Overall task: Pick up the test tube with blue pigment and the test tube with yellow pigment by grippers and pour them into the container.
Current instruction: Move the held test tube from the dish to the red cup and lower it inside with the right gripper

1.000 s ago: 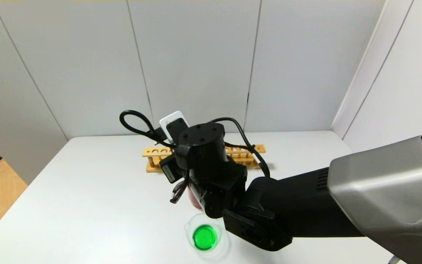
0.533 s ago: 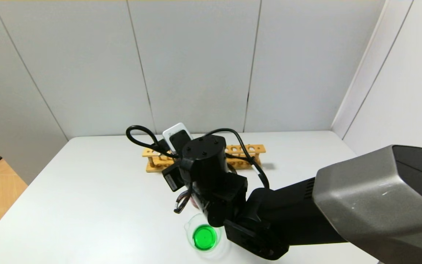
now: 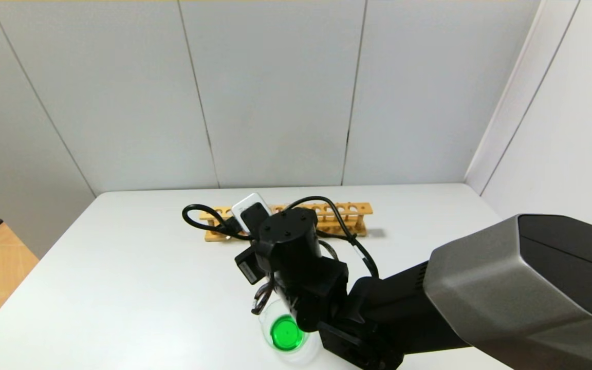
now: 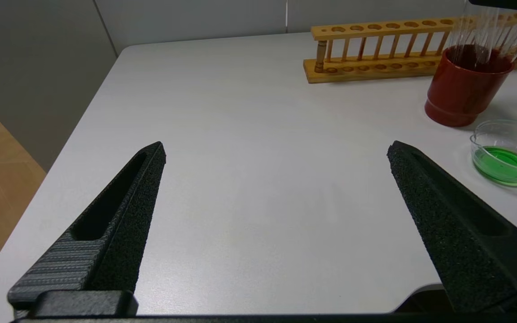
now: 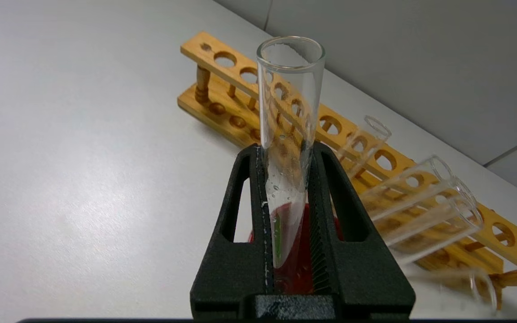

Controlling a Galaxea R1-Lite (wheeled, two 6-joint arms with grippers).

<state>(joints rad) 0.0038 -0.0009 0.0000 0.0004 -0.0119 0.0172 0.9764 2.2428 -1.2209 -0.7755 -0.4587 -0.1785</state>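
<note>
Judging by green liquid in the container (image 3: 287,333), pouring looks done: right gripper (image 5: 285,197) clenches an emptied tube (image 5: 289,134) above the red cup (image 4: 465,92), left gripper (image 4: 276,152) released.

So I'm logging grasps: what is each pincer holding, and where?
Right pincer clamps an emptied test tube around its lower body, over the red cup. Left pincer is open, holding nothing.
</note>
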